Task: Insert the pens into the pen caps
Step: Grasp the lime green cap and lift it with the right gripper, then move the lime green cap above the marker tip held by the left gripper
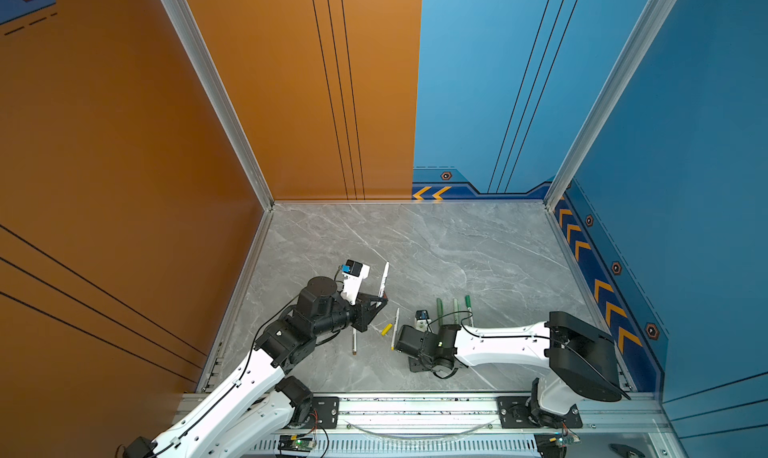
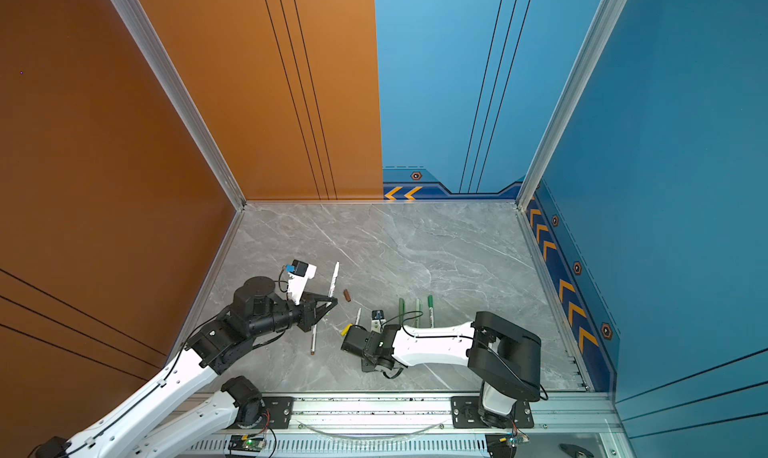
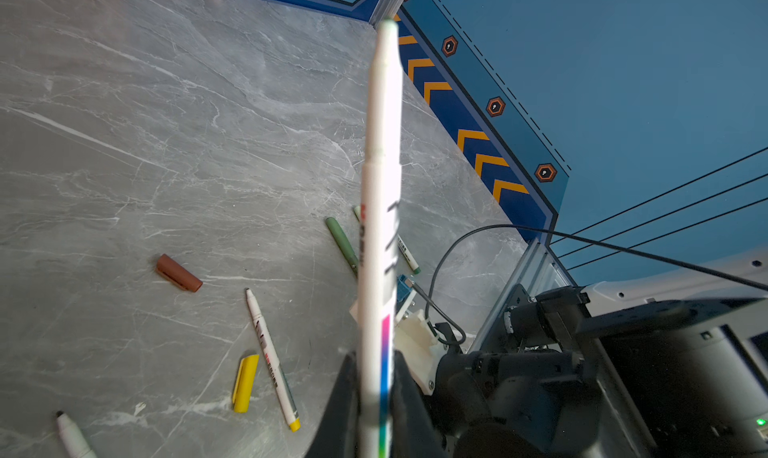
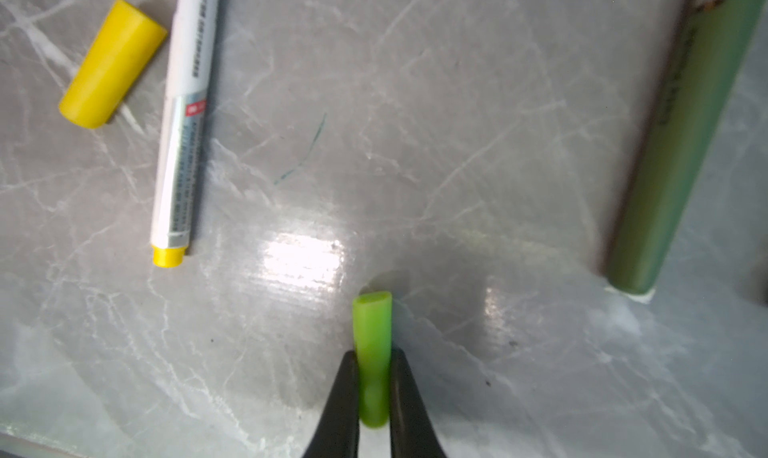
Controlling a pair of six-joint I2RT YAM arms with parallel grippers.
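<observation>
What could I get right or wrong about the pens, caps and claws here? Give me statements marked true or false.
The left gripper holds a white pen. True.
The right gripper is empty. False: it is shut on a lime cap.
The yellow cap sits on its pen. False: it lies loose beside the yellow-ended pen.
The brown cap lies loose on the table. True.

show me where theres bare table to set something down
The whole back half of the table, from the back wall down to the three green pens, is bare, as is the right strip beside the chevron wall. Crowded: the front middle, around the yellow cap, yellow-ended pen and brown cap.
</observation>
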